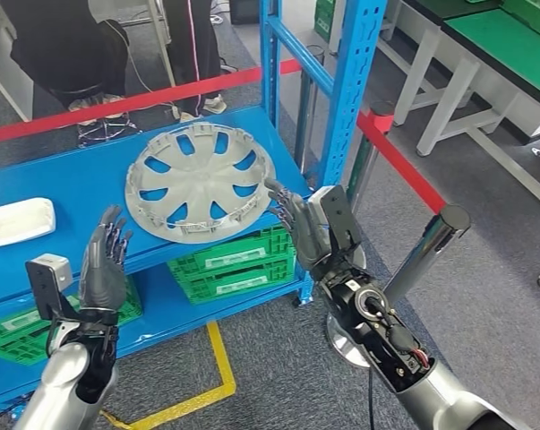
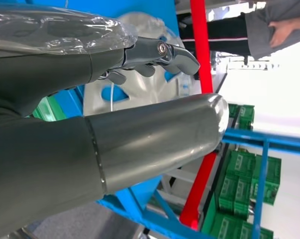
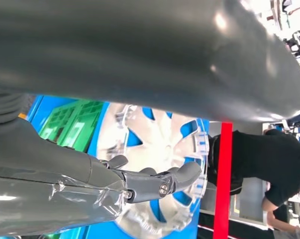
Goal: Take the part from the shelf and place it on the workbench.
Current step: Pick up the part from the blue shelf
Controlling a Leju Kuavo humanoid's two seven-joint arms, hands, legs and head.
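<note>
Silver arms, dark grey left hand [image 1: 103, 265] and right hand [image 1: 301, 224], exposed wrist cables.

Bright, even light; wrist views blown white at one side, near surfaces blurred.

Hubcap [image 1: 198, 182]: lying on the upper shelf [image 1: 71, 184], near its right end. Tray [image 1: 15, 221]: same shelf, far left. Crates [image 1: 233, 264]: lower shelf, beneath hubcap. Left hand [image 1: 103, 264] and right hand [image 1: 302, 226]: flanking hubcap, apart from it.
</note>
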